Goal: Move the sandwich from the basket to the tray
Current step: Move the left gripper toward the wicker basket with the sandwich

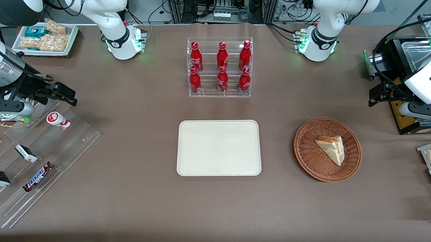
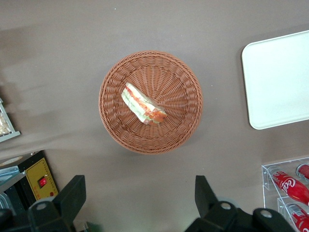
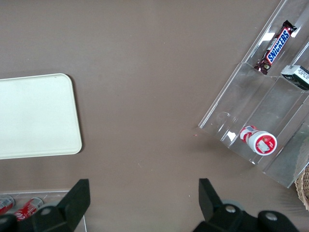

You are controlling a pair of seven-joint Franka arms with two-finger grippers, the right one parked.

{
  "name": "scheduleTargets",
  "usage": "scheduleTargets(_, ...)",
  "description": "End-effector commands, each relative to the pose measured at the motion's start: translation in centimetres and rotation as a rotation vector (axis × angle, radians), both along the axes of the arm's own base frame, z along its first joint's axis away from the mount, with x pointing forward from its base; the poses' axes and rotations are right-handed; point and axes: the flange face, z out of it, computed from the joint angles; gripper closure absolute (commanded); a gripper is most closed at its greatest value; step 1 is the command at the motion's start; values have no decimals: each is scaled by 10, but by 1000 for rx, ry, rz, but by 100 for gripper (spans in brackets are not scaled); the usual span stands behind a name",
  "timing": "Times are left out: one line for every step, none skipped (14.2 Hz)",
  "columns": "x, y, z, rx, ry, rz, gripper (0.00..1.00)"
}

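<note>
The brown table (image 1: 132,190) fills the front view, and the cream tray (image 1: 219,147) lies flat at its middle, with nothing on it. At about three o'clock from the tray, well apart from it, sits the round wicker basket (image 1: 327,149). At one o'clock from the basket the left arm's gripper (image 2: 140,203) hangs high above the table, its jaws spread wide and holding nothing. The sandwich (image 1: 331,149) lies inside the basket near its centre, its red, orange and green filling edge showing in the left wrist view.
</note>
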Motion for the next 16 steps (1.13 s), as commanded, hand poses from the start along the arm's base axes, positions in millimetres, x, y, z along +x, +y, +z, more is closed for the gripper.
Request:
scheduleTargets(2,-3,3,-9,15,17,0)
scheduleTargets(3,-3,0,-10,21,25,0)
scheduleTargets(3,-3,1,-10,19,32,0)
scheduleTargets(3,-3,0,-10,21,34,0)
scheduleTargets(3,-3,0,-9,21,41,0)
scheduleTargets(1,-5,-3,-4,31,57,0)
scheduleTargets(0,-5,-7,-1,43,69,0)
scheduleTargets(0,-5,-13,-1,56,71,0)
scheduleTargets(0,-5,-20,0,68,74,0)
scheduleTargets(0,-4,-35,1,88,77,0)
scheduleTargets(2,-2,-51,1,90,82,0)
scheduleTargets(4,-2,-71,2,96,83,0)
scheduleTargets(5,-1,-93,4,88,97,0)
scheduleTargets(7,0,-123,7,83,129,0)
scheduleTargets(8,0,-153,12,75,146,0)
scheduleTargets(10,2,-183,13,53,150,0)
